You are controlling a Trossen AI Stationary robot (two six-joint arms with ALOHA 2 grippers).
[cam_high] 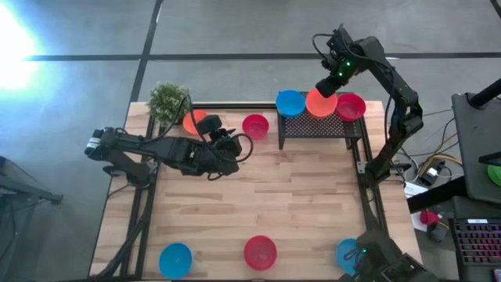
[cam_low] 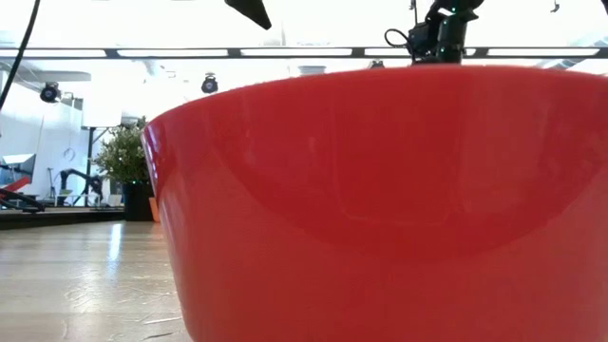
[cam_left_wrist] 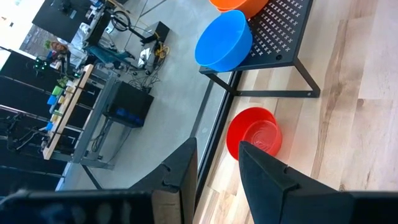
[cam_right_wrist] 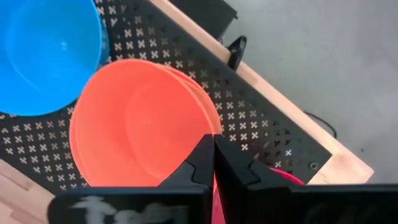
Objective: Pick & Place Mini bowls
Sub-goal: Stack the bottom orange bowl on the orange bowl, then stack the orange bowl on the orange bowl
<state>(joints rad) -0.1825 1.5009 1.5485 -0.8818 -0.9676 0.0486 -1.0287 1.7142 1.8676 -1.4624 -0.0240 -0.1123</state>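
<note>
While my right claw (cam_right_wrist: 213, 163) pinches the thin rim of the shallow orange plastic mini bowl (cam_right_wrist: 140, 124) on the black perforated metal rack (cam_right_wrist: 261, 118), I judge it light, stiff and slippery; my left claw (cam_left_wrist: 217, 168) hangs released.

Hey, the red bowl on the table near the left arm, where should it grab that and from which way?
Take the red bowl by its thin rim, coming straight down from above with one finger inside and one outside. It sits upright and open on the wood, apart from the black rack, so its rim is clear all round. The left gripper with open fingers is nearest; the side facing it looks easiest.
</note>
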